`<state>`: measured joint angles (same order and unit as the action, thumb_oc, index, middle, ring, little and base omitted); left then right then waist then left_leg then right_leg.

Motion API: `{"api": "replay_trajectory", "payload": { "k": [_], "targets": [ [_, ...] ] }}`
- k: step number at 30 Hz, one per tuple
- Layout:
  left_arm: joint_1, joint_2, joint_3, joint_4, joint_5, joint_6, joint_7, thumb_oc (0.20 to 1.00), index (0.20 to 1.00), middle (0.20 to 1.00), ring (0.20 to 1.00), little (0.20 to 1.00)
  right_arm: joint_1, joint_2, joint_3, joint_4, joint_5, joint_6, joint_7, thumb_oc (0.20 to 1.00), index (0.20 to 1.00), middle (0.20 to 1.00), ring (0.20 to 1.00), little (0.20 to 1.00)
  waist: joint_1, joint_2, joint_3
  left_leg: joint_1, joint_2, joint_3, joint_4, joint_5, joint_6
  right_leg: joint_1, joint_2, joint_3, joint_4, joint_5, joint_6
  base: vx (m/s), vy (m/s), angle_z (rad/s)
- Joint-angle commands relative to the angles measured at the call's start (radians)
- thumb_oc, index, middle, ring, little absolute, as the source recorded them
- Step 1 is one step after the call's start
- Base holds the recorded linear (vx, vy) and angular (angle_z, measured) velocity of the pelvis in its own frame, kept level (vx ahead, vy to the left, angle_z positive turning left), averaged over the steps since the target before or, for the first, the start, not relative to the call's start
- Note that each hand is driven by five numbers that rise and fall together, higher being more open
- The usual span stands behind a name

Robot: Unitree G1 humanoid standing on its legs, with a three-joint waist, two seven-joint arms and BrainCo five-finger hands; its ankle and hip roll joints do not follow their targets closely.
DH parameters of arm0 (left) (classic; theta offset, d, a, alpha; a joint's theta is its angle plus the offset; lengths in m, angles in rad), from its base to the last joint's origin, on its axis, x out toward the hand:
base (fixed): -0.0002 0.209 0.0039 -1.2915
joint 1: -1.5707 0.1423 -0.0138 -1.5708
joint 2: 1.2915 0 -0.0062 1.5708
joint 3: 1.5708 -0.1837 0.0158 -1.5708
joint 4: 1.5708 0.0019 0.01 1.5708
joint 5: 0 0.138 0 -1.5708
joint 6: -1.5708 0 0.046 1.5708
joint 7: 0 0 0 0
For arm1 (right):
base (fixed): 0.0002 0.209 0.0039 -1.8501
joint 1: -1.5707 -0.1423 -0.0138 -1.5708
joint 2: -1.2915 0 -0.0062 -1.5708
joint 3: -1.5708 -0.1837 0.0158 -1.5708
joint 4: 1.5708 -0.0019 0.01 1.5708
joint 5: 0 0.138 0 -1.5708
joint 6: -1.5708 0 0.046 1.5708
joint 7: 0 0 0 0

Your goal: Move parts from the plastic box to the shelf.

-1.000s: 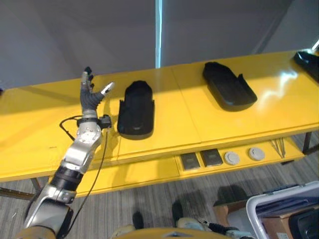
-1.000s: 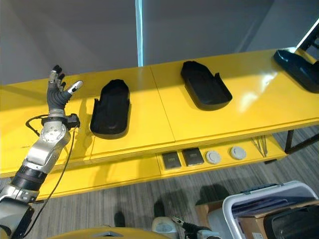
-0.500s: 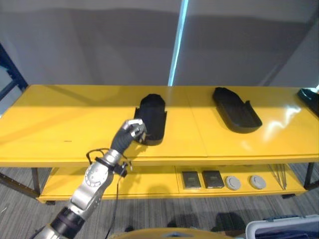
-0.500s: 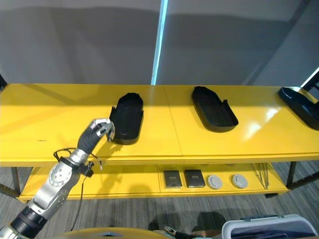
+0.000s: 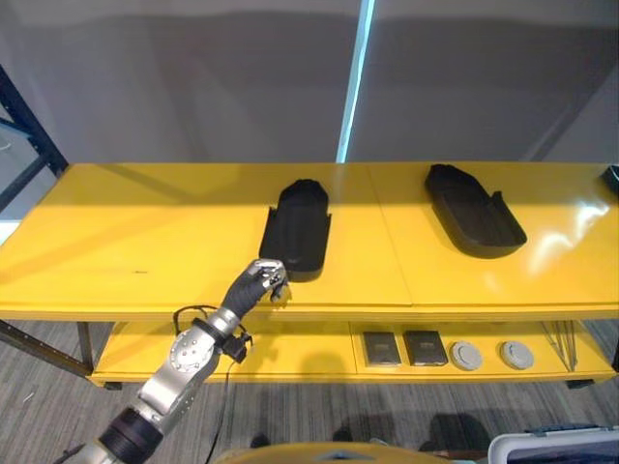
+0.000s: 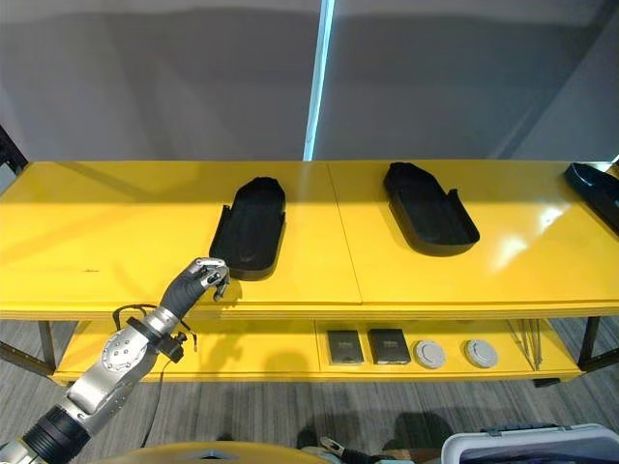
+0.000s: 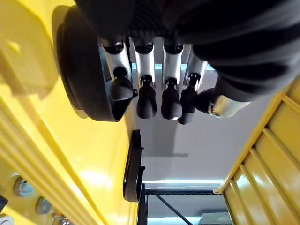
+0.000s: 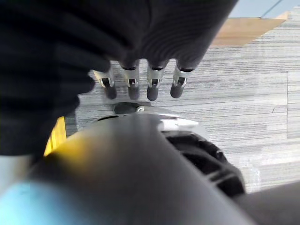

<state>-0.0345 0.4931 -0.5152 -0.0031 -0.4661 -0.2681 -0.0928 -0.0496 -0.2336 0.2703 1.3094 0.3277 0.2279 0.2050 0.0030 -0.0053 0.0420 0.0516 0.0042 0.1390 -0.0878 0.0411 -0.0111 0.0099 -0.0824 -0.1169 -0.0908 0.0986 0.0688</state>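
Note:
Three black moulded parts lie on the top of the yellow shelf (image 5: 145, 232): one in the middle (image 5: 298, 224), one to the right (image 5: 474, 208) and one at the far right edge (image 6: 592, 188). My left hand (image 5: 256, 283) hovers at the shelf's front edge, just in front of the middle part, with its fingers (image 7: 145, 98) curled and nothing in them. In the left wrist view the middle part (image 7: 84, 70) lies right beside the fingers, the nearest one overlapping its edge. My right hand (image 8: 140, 84) hangs over the carpet with relaxed fingers and holds nothing.
The lower level of the shelf carries two dark square pieces (image 5: 382, 348), two grey discs (image 5: 466, 355) and thin rods at the right end. A corner of the pale plastic box (image 6: 527, 447) stands on the carpet at the lower right. A dark rack post rises at the far left.
The camera has shifted. My left hand, spread open and raised beside the middle part a second ago, has curled shut and drawn back to the shelf's front edge.

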Motion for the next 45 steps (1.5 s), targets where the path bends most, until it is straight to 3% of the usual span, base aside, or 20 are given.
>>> {"api": "replay_trajectory", "payload": {
  "k": [1, 12, 28, 35, 39, 45],
  "targets": [
    [-0.11, -0.009, -0.019, 0.008, 0.031, -0.056, 0.021, 0.2, 0.2, 0.2, 0.2, 0.2, -0.029, 0.002, 0.024, 0.067, 0.005, 0.031, -0.016, 1.0, 1.0, 1.0, 1.0, 1.0, -0.023, 0.031, 0.042, -0.005, 0.043, -0.049, 0.001, -0.041, -0.012, 0.047, -0.012, 0.002, 0.016, -0.049, 0.038, 0.04, -0.013, -0.04],
    [-0.157, -0.061, -0.037, 0.124, 0.05, -0.034, 0.147, 0.2, 0.2, 0.2, 0.2, 0.2, 0.008, -0.003, 0.022, 0.041, -0.007, 0.021, -0.026, 1.0, 1.0, 1.0, 1.0, 1.0, -0.069, 0.02, 0.048, 0.004, 0.048, -0.018, 0.003, -0.047, -0.006, 0.038, -0.002, 0.036, 0.019, -0.044, 0.036, 0.04, -0.015, -0.1],
    [-0.232, -0.152, 0.003, 0.318, 0.088, -0.096, 0.345, 0.2, 0.2, 0.2, 0.2, 0.2, 0.046, -0.006, 0.046, -0.018, -0.023, 0.007, -0.029, 1.0, 1.0, 1.0, 1.0, 1.0, -0.107, 0.024, 0.075, -0.016, 0.05, -0.014, 0.001, -0.043, -0.01, 0.007, 0.0, 0.065, 0.015, -0.035, 0.036, 0.01, -0.002, -0.03],
    [-0.268, -0.165, 0.019, 0.341, 0.101, -0.1, 0.367, 0.2, 0.2, 0.2, 0.2, 0.2, 0.057, -0.006, 0.046, -0.025, -0.034, 0.006, -0.028, 1.0, 1.0, 1.0, 1.0, 1.0, -0.12, 0.025, 0.073, -0.012, 0.05, -0.012, 0.001, -0.046, -0.01, 0.007, 0.001, 0.077, 0.015, -0.036, 0.037, 0.01, 0.004, -0.02],
    [-0.273, -0.158, 0.03, 0.331, 0.123, -0.101, 0.331, 0.2, 0.2, 0.2, 0.2, 0.2, 0.065, -0.007, 0.037, -0.016, -0.05, -0.002, -0.025, 1.0, 1.0, 1.0, 1.0, 1.0, -0.124, 0.026, 0.066, -0.002, 0.05, -0.013, 0.001, -0.05, -0.011, 0.017, 0.003, 0.082, 0.013, -0.04, 0.037, 0.0, 0.008, -0.06],
    [-0.222, -0.108, 0.029, 0.231, 0.164, -0.14, 0.298, 0.2, 0.2, 0.2, 0.2, 0.2, 0.057, -0.005, 0.021, 0.004, -0.041, -0.021, -0.025, 1.0, 1.0, 1.0, 1.0, 1.0, -0.102, 0.028, 0.049, 0.007, 0.049, -0.019, 0.001, -0.055, -0.013, 0.037, 0.002, 0.066, 0.009, -0.049, 0.036, -0.06, 0.002, -0.02]
  ]
}}
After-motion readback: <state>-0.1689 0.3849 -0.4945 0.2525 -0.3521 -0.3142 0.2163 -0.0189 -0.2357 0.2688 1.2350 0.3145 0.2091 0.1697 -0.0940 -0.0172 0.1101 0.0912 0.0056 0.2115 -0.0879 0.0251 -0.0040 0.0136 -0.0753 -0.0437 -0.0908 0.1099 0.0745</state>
